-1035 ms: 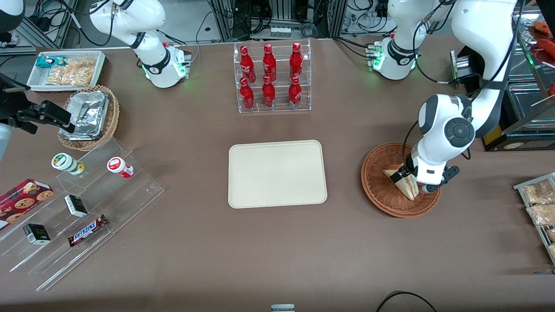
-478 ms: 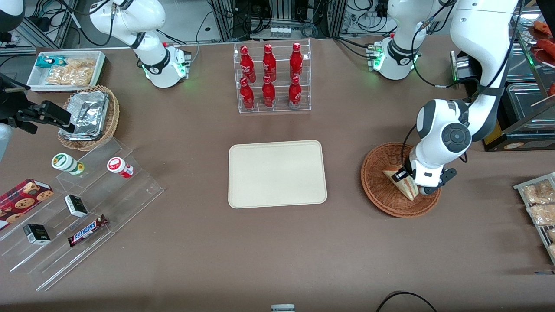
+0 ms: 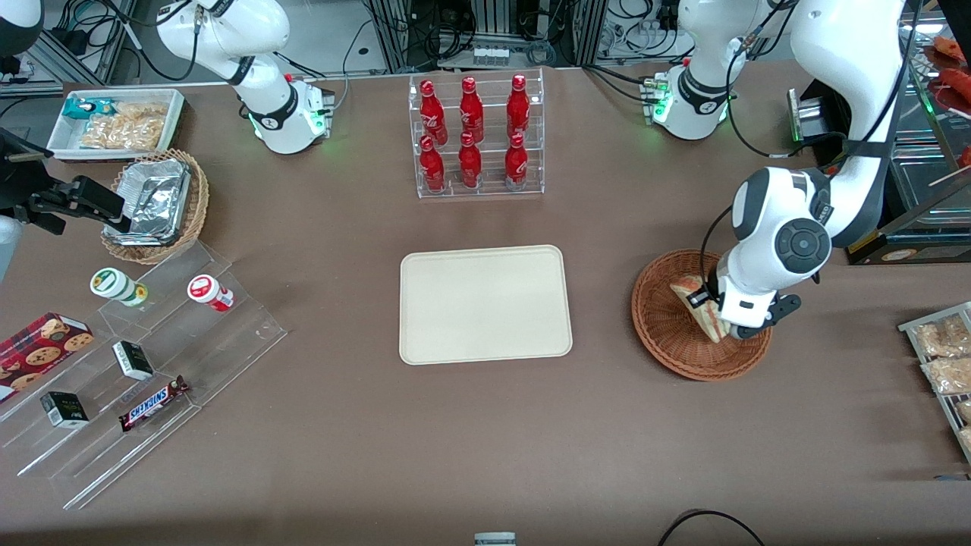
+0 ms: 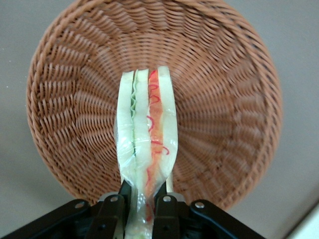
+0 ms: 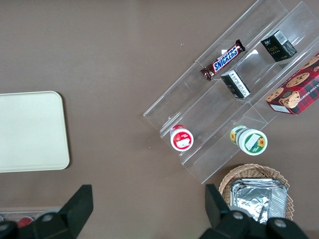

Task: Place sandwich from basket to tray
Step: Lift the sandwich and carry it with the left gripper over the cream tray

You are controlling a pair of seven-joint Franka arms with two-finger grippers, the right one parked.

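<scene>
The sandwich [image 3: 699, 305], a wrapped white-bread wedge with green and red filling, is between my left gripper's jaws in the reddish-brown wicker basket [image 3: 667, 334]. In the left wrist view the gripper [image 4: 144, 199] is closing on the sandwich [image 4: 147, 134], its filling edge facing the camera, with the basket [image 4: 224, 99] below it. The cream tray [image 3: 485, 303] lies flat at the table's middle, bare, toward the parked arm from the basket. It also shows in the right wrist view [image 5: 30, 132].
A clear rack of red bottles [image 3: 474, 136] stands farther from the front camera than the tray. A clear stepped shelf of snacks [image 3: 136, 364], a tan basket with foil [image 3: 155, 201] and a white bin [image 3: 114, 121] lie toward the parked arm's end. Packaged snacks [image 3: 944, 356] sit at the working arm's end.
My left gripper is now closing on the sandwich in the basket.
</scene>
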